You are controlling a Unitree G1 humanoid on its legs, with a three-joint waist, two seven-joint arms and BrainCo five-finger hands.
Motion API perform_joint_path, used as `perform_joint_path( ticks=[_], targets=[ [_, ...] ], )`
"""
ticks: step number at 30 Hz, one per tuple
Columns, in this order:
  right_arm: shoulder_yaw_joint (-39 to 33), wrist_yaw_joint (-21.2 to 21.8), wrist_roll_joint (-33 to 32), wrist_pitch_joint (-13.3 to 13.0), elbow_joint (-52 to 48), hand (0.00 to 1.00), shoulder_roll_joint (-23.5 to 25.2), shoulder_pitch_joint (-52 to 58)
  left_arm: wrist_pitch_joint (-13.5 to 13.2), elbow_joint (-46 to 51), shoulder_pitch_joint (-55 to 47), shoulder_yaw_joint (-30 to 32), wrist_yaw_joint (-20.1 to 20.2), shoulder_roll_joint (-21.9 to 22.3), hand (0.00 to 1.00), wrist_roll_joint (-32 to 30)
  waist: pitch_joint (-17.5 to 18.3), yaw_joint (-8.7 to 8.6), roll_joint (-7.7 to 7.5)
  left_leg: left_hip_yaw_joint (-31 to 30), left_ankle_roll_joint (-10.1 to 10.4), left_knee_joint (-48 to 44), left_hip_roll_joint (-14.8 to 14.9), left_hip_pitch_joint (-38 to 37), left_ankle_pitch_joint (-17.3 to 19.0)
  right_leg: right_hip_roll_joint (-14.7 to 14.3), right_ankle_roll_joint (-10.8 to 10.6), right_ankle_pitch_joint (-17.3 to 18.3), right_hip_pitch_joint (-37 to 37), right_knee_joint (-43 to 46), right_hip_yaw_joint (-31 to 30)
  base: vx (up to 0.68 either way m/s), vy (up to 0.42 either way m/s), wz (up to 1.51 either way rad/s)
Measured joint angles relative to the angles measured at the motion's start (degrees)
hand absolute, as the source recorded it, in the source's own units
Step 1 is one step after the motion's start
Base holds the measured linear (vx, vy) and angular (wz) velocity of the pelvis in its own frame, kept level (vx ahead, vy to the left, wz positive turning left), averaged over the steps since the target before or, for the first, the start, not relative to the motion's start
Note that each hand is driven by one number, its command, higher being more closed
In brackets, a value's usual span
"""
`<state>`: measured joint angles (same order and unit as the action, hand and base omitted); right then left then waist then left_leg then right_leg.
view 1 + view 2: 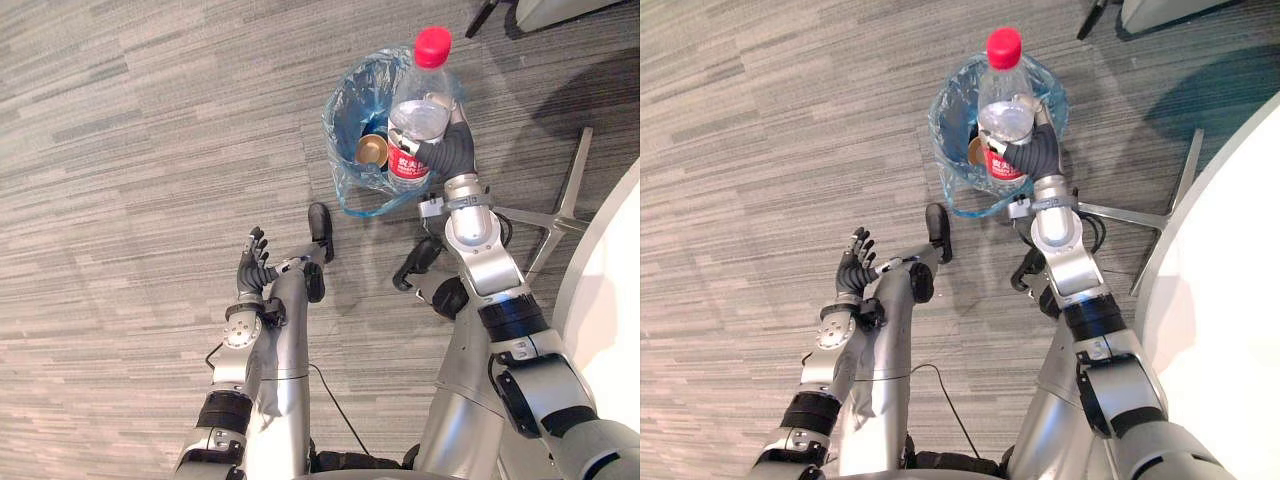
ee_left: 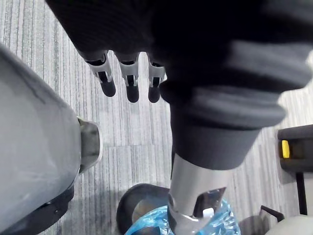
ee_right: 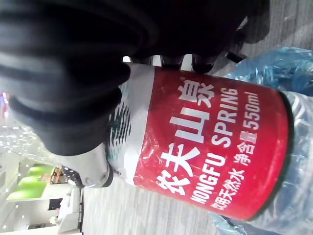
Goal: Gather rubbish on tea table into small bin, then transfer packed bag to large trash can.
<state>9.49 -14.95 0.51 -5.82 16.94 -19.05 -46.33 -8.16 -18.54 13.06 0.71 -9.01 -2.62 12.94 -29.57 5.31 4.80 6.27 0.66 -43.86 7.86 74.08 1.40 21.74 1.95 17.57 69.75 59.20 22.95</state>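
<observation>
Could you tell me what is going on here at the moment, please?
The right robot hand is gripping a clear plastic bottle with a red cap and holds it over the small bin, which is lined with a blue bag. A can already lies inside the bin. The bottle has not yet been dropped in. The left robot hand is open and idle off to the side, holding nothing.

Red and blue against grey
The clear plastic bottle (image 1: 420,110) is wearing a red cap and red label; the translucent blue bin bag (image 1: 345,100) is ringing a golden round can (image 1: 372,151); the grey carpet (image 1: 130,150) is showing fine darker streaks.
</observation>
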Motion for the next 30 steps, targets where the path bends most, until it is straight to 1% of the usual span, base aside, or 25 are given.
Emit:
perform_joint_path(
  ticks=[1,2,3,9,13,15,19,22,24,27,29,30],
  targets=[
    [0.0,0.0,0.0,0.0,0.4,0.00,0.0,-0.4,0.0,0.0,0.1,0.0,0.0,0.0,0.00,0.0,0.0,0.02,-0.01,-0.1,0.0,0.0,0.0,0.1,0.0,0.0,0.0,0.0,0.0,0.0,0.1,-0.05,-0.001,0.05],
    [-0.2,-0.1,0.0,0.0,1.0,0.00,0.0,-0.9,0.0,0.0,0.4,0.0,0.0,0.0,0.00,0.1,-0.1,0.02,-0.09,-0.3,0.1,0.1,-0.1,0.2,-0.1,0.0,0.0,0.0,0.0,0.0,0.3,-0.08,0.010,0.20],
    [-0.4,-0.1,0.0,0.1,2.9,0.00,-0.6,-1.9,0.0,0.0,0.9,-0.1,0.0,0.1,0.00,0.5,-0.1,0.01,-0.21,-0.8,0.4,1.4,-0.7,0.6,-0.8,0.3,0.0,0.0,0.2,-0.4,0.8,-0.10,0.013,0.21],
    [0.0,-0.1,0.1,0.1,4.4,0.00,-0.7,-2.8,-0.1,0.0,1.4,-0.1,0.0,-0.1,0.00,0.5,-0.1,-0.07,-0.30,-1.3,0.4,1.6,-0.8,1.1,-1.1,0.3,0.0,0.0,0.5,-0.3,1.2,-0.07,0.009,0.05],
    [0.7,0.1,3.2,0.1,4.4,0.00,-0.5,-2.0,-0.1,0.0,1.6,-0.1,0.0,-0.1,0.00,0.4,0.0,-0.42,-0.53,-1.4,0.3,1.9,-0.6,1.3,-1.2,0.2,-0.2,0.1,0.5,-0.5,1.6,-0.06,0.004,0.02],
    [1.6,0.2,5.0,0.1,4.6,0.00,-0.5,-1.0,-0.1,0.0,1.6,0.0,0.0,-0.3,0.00,0.4,0.3,-0.43,-0.95,-1.3,0.5,1.9,-0.6,1.3,-1.3,0.1,0.2,-0.1,0.5,-0.6,1.6,-0.05,0.004,-0.02],
    [3.1,0.5,10.9,0.1,4.7,0.00,-0.4,0.3,-0.1,0.0,1.6,0.0,-0.1,-0.6,0.00,0.4,0.7,-0.38,-1.80,-1.2,0.4,1.9,-0.1,1.3,-1.4,-0.6,0.8,-0.5,0.5,-1.3,1.6,-0.06,0.006,-0.08],
    [4.5,1.3,14.4,0.1,4.7,0.00,-0.3,1.2,-0.1,-0.1,1.6,0.0,-0.1,-1.0,0.00,0.3,1.2,-0.38,-2.88,-1.2,0.4,1.9,0.1,1.3,-1.5,-0.7,0.8,-0.5,0.4,-1.3,1.6,-0.07,0.004,-0.02],
    [5.2,1.3,16.5,0.0,4.7,0.00,-0.5,1.5,-0.1,-0.2,1.6,0.0,-0.1,-1.0,0.00,0.1,1.4,-0.38,-3.15,-1.2,0.5,2.0,0.1,1.1,-1.5,-0.7,0.8,-0.5,0.2,-1.4,1.6,-0.07,0.007,0.00],
    [5.2,1.2,21.1,0.0,4.7,0.00,-0.9,1.9,-0.1,-0.6,1.6,0.0,-0.1,-1.1,0.00,-0.1,1.4,-0.37,-3.16,-1.2,0.4,2.6,0.1,0.7,-1.5,-0.8,0.8,-0.5,-0.2,-2.0,1.9,-0.07,0.011,0.01],
    [6.5,0.9,24.7,0.0,4.8,0.00,-1.5,2.0,-0.1,-1.0,1.6,0.0,-0.3,-1.1,0.00,-0.1,1.4,-0.29,-3.18,-0.6,0.3,4.1,0.1,0.3,-2.2,-0.7,0.8,-0.6,-0.3,-2.7,2.0,-0.06,0.007,0.07],
    [6.9,0.8,25.5,0.0,4.8,0.00,-1.6,2.0,-0.1,-1.2,1.6,0.0,-0.5,-1.1,0.00,-0.1,1.5,-0.23,-3.28,-0.6,0.3,4.2,0.1,0.2,-2.3,-0.7,0.8,-0.6,-0.3,-2.8,2.0,-0.06,0.003,0.05]
  ],
)
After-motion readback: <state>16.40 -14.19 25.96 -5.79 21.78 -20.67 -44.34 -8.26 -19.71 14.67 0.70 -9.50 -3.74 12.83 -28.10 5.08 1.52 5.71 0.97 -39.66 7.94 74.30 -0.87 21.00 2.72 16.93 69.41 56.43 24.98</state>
